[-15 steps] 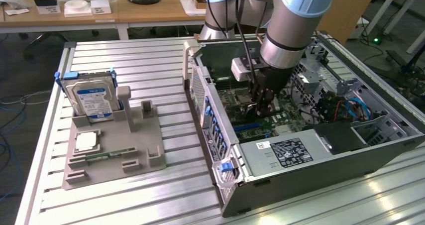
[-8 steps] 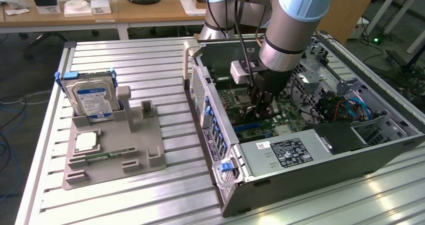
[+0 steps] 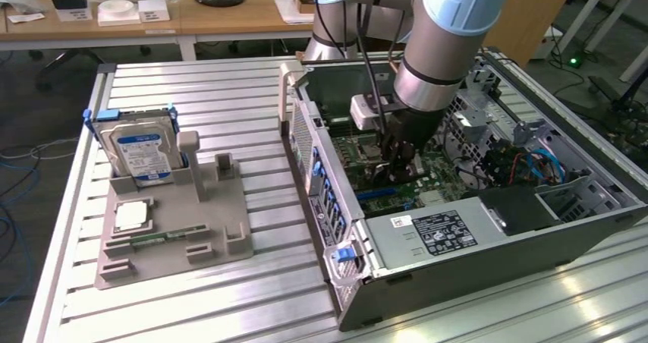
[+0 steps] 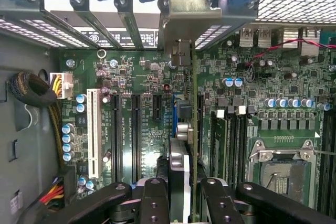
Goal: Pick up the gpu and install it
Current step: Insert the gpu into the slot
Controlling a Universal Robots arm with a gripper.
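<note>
Inside the open computer case (image 3: pixel 567 229), the gripper (image 4: pixel 185 192) clamps the gpu (image 4: pixel 181 135) edge-on between its fingers (image 4: pixel 155 200). Beyond the fingertips, the card stands upright over the motherboard (image 4: pixel 136 82) expansion slots.

End effector (image 4: pixel 185 203) grips gpu (image 4: pixel 181 145) edge-on over motherboard (image 4: pixel 142 108).

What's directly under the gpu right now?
Under the gpu, held edge-on in the claw, lies the green motherboard with its long black slots. The slot directly beneath is covered by the card.
</note>
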